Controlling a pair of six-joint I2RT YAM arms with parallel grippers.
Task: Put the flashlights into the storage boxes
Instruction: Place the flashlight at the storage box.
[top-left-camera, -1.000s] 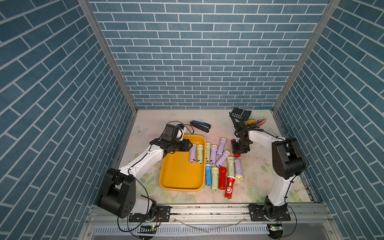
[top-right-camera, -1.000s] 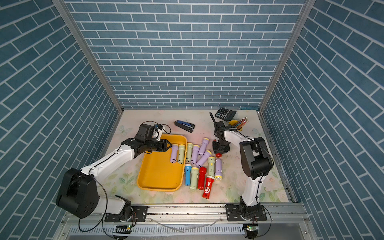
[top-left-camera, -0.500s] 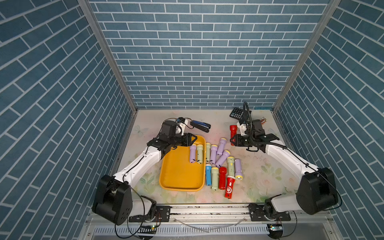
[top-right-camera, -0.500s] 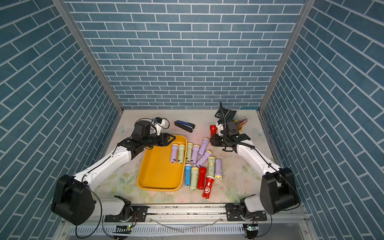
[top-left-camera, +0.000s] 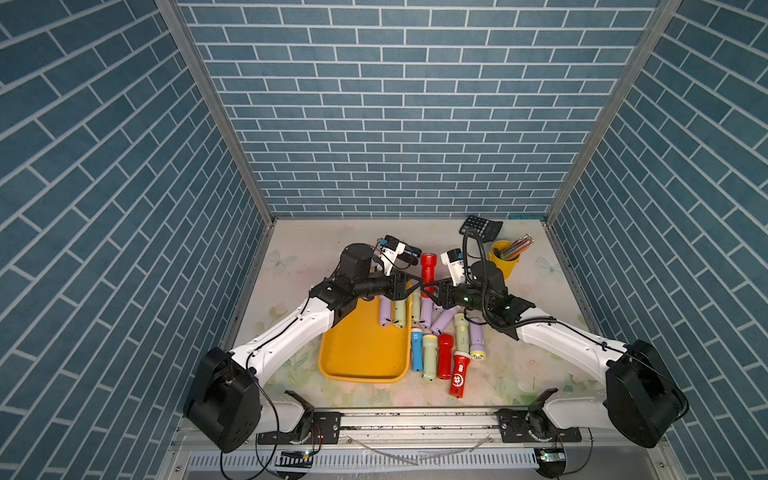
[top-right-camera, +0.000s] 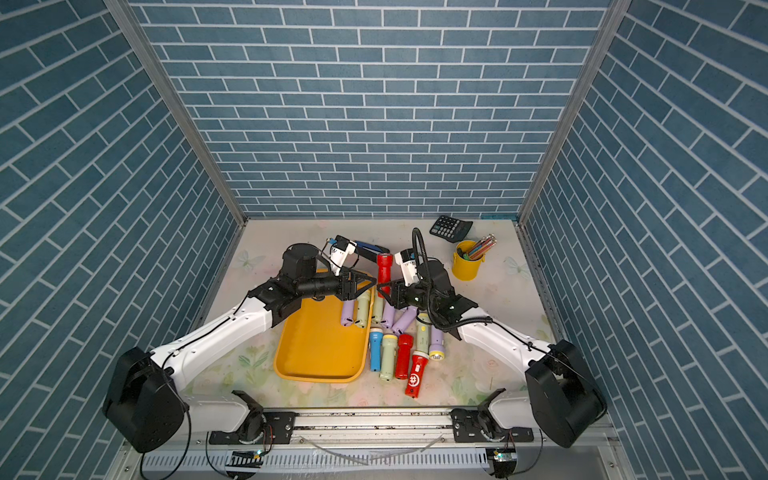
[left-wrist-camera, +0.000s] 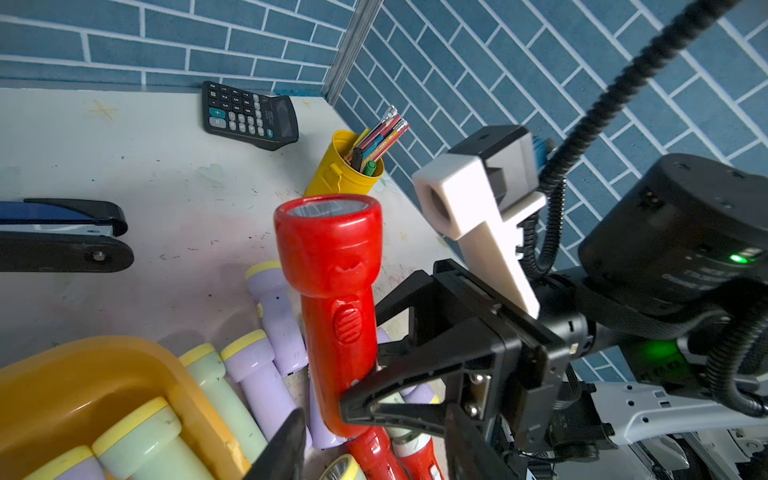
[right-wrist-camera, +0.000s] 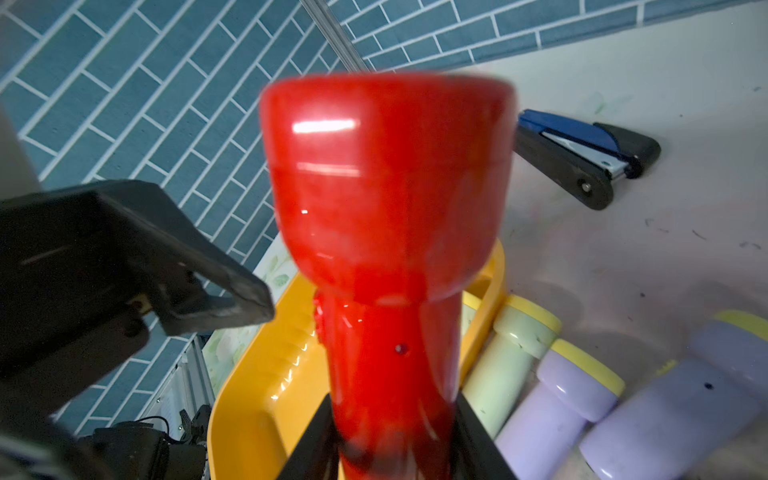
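Here the right claw clamps the barrel of a glossy red torch, flared head toward twelve o'clock; the left claw, at its nine, gapes empty.

A red flashlight, clamped low on its handle by the right gripper, stands head-up above the far corner of the yellow-orange tray. A lilac flashlight and a pale green one lie inside the tray. The others, a blue one among them, crowd the surface beside it.
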